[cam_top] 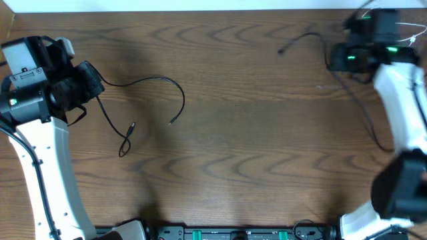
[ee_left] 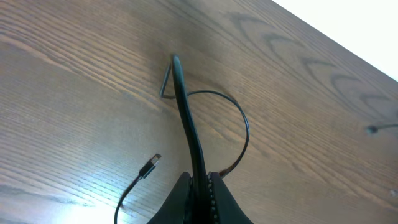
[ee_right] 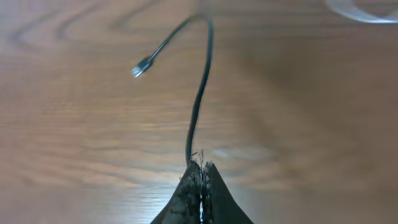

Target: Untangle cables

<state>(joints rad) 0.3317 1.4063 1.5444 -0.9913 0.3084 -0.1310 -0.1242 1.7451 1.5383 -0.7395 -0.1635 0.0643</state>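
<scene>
My left gripper [cam_top: 95, 85] [ee_left: 199, 178] is shut on a black cable [cam_top: 155, 80] at the table's left. That cable [ee_left: 184, 106] arcs right to a free end [cam_top: 173, 121]; its other part loops down to a plug [cam_top: 131, 126] [ee_left: 152, 165]. My right gripper [cam_top: 335, 57] [ee_right: 200, 165] at the far right is shut on a second black cable [ee_right: 200, 93], whose plug [cam_top: 281, 51] [ee_right: 140, 67] lies to the left. This cable trails down the right side [cam_top: 365, 115]. A white cable [cam_top: 402, 28] [ee_right: 360, 12] lies by the right arm at the back edge.
The wooden table [cam_top: 253, 147] runs to a white back edge [cam_top: 200, 5]. The right arm's white link [cam_top: 403, 100] crosses the right side. The arm bases [cam_top: 233, 233] line the front edge.
</scene>
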